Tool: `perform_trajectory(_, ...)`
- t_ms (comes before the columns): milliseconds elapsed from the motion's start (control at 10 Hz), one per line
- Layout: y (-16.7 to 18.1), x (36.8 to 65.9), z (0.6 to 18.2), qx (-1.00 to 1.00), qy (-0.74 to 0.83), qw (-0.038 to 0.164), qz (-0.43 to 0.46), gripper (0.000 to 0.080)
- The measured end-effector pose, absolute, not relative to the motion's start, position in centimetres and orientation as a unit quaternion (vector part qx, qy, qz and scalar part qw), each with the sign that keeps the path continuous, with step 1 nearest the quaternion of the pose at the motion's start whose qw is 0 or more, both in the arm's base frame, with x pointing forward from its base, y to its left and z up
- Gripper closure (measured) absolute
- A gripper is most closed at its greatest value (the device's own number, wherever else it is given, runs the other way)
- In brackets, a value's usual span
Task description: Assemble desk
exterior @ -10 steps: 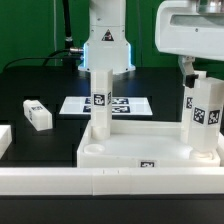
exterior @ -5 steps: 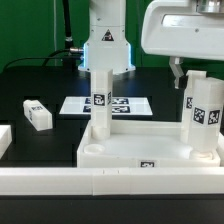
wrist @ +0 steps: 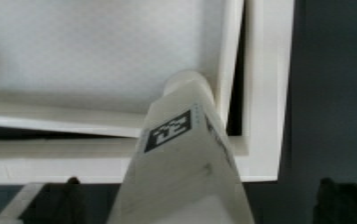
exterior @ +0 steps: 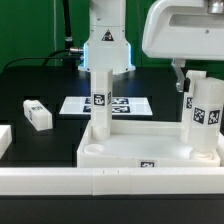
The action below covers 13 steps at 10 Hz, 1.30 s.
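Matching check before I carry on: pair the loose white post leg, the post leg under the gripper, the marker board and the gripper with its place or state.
Things:
1. loose white square post leg
2. white post leg under the gripper
3. flat white marker board
4. gripper

Places or states:
A. open
B. flat, behind the tabletop
C. lying on the black table
D. upright in the white tray-like tabletop

Pairs: 1-C; 2-D; 3-B; 4-A

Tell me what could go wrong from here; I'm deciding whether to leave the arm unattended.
The open jaws flank the upright leg on the exterior view's right; a crooked move could knock it askew in the tabletop. Whether that leg is fully seated cannot be seen; it might wobble.
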State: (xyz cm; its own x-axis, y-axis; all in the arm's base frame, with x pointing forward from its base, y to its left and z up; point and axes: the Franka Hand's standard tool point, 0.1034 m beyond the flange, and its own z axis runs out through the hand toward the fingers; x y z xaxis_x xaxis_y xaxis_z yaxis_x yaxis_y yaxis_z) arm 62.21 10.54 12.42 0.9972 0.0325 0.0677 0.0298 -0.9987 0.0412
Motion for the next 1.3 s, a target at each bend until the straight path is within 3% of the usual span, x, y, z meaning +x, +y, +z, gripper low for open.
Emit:
perform_trajectory(500,10.25,62.28,12.47,0.994,0.095,0.034,0.033,0.0154)
perform_trajectory(700,10.26,62.27,12.47,0.995,0.092,0.034,0.033,0.0461)
perform_trajectory(800,10.26,62.27,12.46,0.995,0.083,0.034,0.033,0.0513)
perform_trajectory(1100,10.24,62.26,12.43,0.999,0.006,0.028,0.035,0.0513)
perform_trajectory(1300,10.0,62.27,12.33,0.992,-0.121,0.011,0.035,0.0513)
